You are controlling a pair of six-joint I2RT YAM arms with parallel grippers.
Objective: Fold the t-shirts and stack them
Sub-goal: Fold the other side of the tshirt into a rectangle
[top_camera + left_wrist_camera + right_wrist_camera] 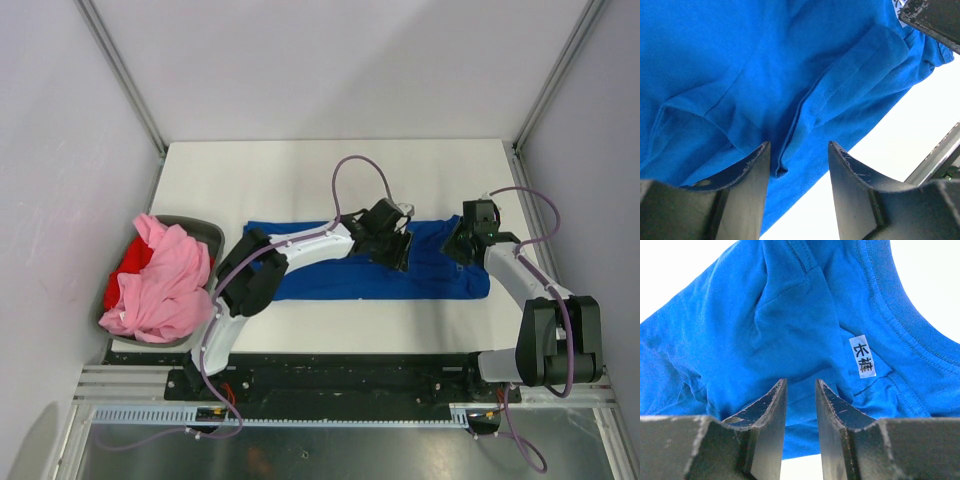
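On one white tabletop (300,170): three t-shirts, one bin, two arms.
One royal blue t-shirt (430,280) lies spread mid-tabletop; one grey bin (205,232) at the left edge holds one pink t-shirt (165,285) heaped over one red t-shirt (122,275). Left fingers (757,165) stand released astride a blue fold; right fingers (775,400) sit nearly together near the collar, and whether they pinch cloth I cannot tell.
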